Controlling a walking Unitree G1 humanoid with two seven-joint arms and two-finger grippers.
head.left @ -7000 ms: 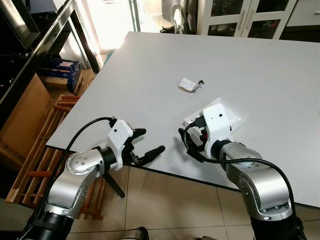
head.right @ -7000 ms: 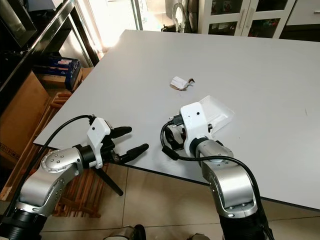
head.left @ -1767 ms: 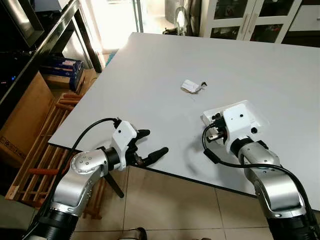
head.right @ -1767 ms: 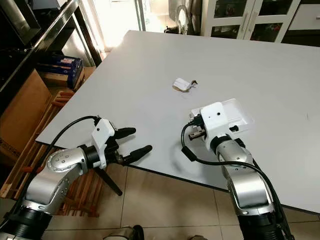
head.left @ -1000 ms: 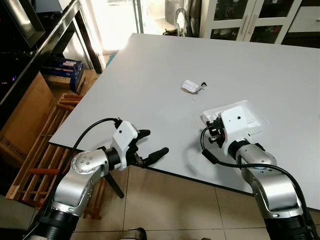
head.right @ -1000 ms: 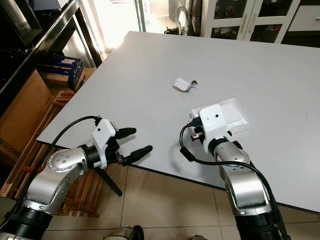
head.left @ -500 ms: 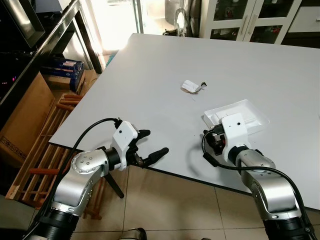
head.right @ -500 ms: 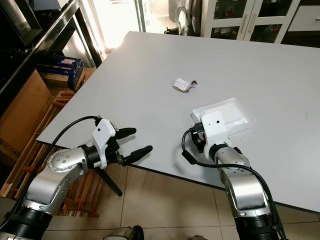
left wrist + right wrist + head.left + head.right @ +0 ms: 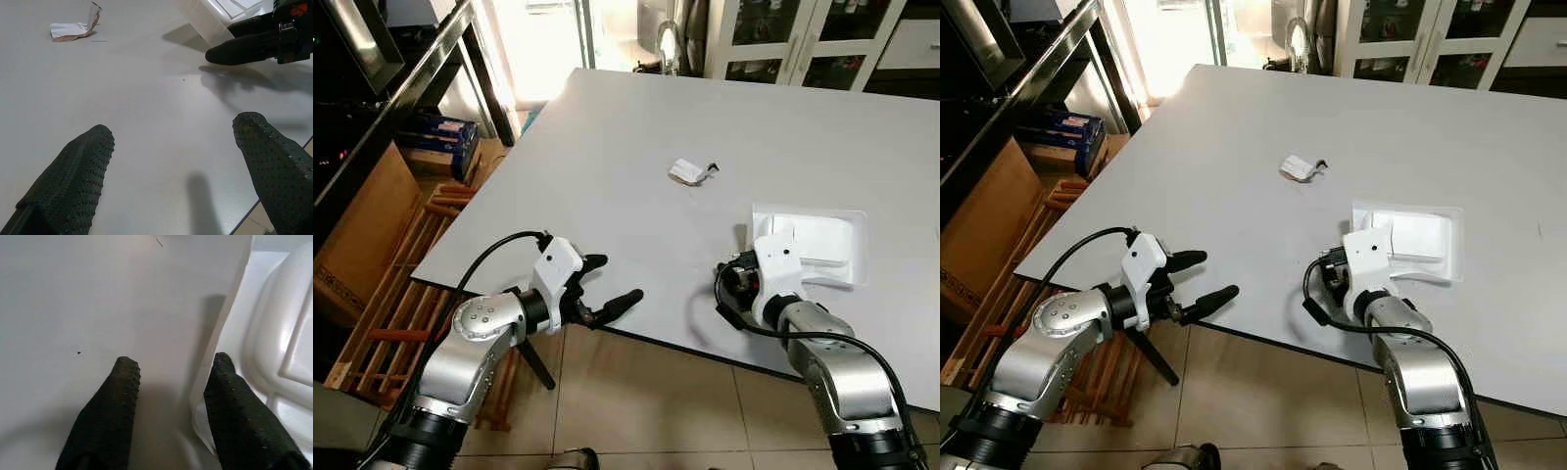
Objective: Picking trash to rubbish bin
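Right pincer [image 9: 168, 382] sits unclenched, straddling the white plastic tray's [image 9: 822, 240] left rim on the desk [image 9: 607, 147]. Grasp underway; next it must clench there. Left pincer [image 9: 607, 284] is spread too.

Your head views look down on the grey table [image 9: 607, 147] from its near edge | each wrist view skims it close, both catching the white tray [image 9: 274, 357]
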